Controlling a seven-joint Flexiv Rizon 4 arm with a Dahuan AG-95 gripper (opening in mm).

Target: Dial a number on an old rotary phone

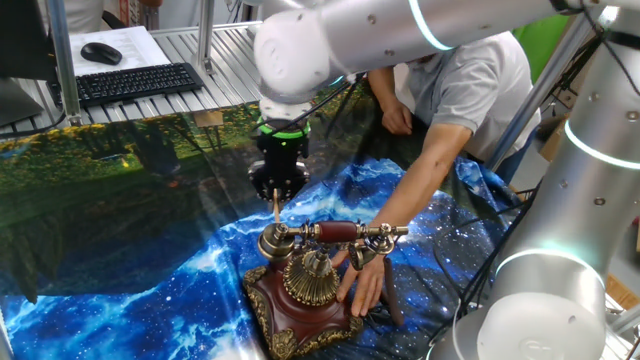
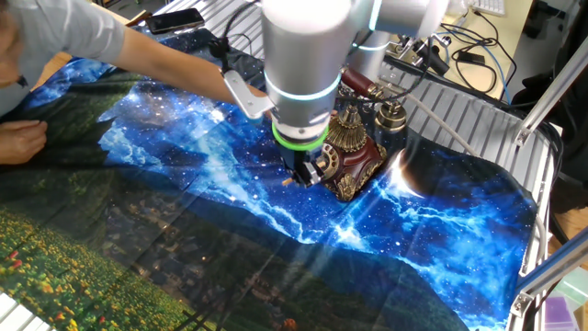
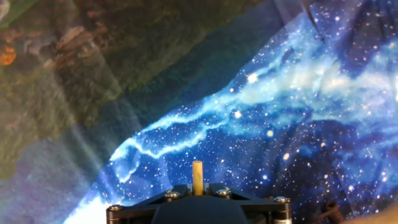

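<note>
The old rotary phone (image 1: 308,282) stands on the blue starry cloth, with a red-brown base, a brass dial dome and the handset (image 1: 335,234) lying across its cradle. It also shows in the other fixed view (image 2: 356,147), partly hidden behind the arm. My gripper (image 1: 277,188) hangs just behind the handset's left end. It is shut on a thin wooden stick (image 1: 275,207) that points down. In the hand view the stick (image 3: 198,177) pokes out between the closed fingers over the cloth, and the phone is out of view. A person's hand (image 1: 362,280) rests on the phone's base.
The person (image 1: 450,90) leans over the table from the far right, with an arm reaching to the phone. A keyboard (image 1: 125,82) and a mouse (image 1: 100,52) lie at the far left. Cables (image 2: 441,55) and a smartphone (image 2: 179,18) lie past the cloth.
</note>
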